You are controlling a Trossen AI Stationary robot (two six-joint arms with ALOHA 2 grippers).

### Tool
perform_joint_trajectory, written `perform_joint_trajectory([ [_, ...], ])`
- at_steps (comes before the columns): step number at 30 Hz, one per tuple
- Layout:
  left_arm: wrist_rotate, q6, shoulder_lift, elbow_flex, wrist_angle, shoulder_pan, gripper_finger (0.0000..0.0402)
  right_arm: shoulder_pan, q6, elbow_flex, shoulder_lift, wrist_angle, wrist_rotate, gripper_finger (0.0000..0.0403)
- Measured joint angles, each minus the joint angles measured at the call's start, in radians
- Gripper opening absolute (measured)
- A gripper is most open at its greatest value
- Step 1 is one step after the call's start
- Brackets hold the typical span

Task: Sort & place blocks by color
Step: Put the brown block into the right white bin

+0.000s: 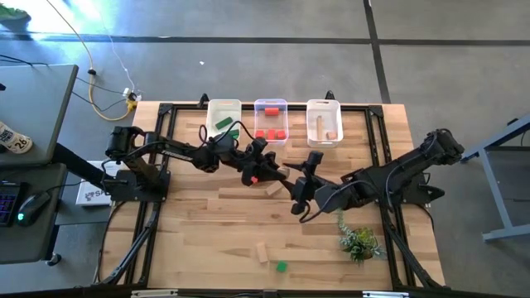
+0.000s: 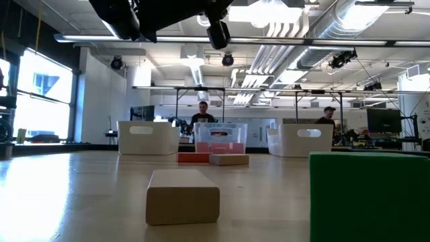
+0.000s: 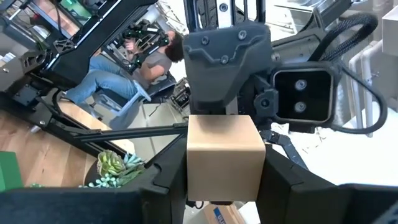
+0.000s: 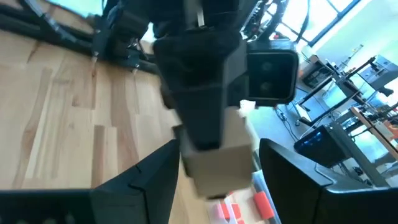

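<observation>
Probably a robotics lab: exposed silver ceiling ducts (image 2: pixel 336 27), glowing computer monitors (image 2: pixel 384 121), and seated people (image 2: pixel 203 114) behind the pale wooden worktop (image 2: pixel 80 188).

Bright, even daylight fills the room. Glare whitens the windows (image 4: pixel 348 18) in the right wrist view and the ceiling lights (image 2: pixel 269 10) in the low view. The nearest green block (image 2: pixel 369 195) looms soft and unfocused. Shadows on the surface (image 1: pixel 207 223) are faint.

Both arms reach toward table centre, the left gripper (image 1: pixel 281 171) clamped and the right gripper (image 1: pixel 308 170) spread, tips meeting.
</observation>
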Motion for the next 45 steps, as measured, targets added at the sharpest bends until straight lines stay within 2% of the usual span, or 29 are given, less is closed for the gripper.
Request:
perform_joint_trajectory([
  [9,0.004,0.0,0.0,0.0,0.0,0.0,0.0115,-0.044,0.023,0.001,-0.001,-0.002,-0.07,0.0201],
  [17,0.005,-0.021,0.0,-0.001,-0.004,0.002,0.0116,-0.059,0.006,0.001,0.0,-0.012,-0.087,0.0113],
  [25,-0.004,-0.021,0.0,-0.001,-0.007,0.001,0.0145,-0.059,0.04,0.001,-0.001,-0.01,-0.079,0.0113],
  [35,-0.002,0.098,0.002,-0.001,-0.061,0.006,0.0191,-0.068,0.082,0.001,-0.004,-0.088,0.022,0.0112],
  [40,0.021,0.14,0.002,-0.001,-0.076,0.038,0.0201,-0.114,0.214,0.001,-0.027,-0.227,0.053,0.0112],
  [45,0.108,0.141,0.002,-0.001,-0.078,0.091,0.0196,-0.191,0.361,0.001,-0.058,-0.371,0.051,0.0112],
])
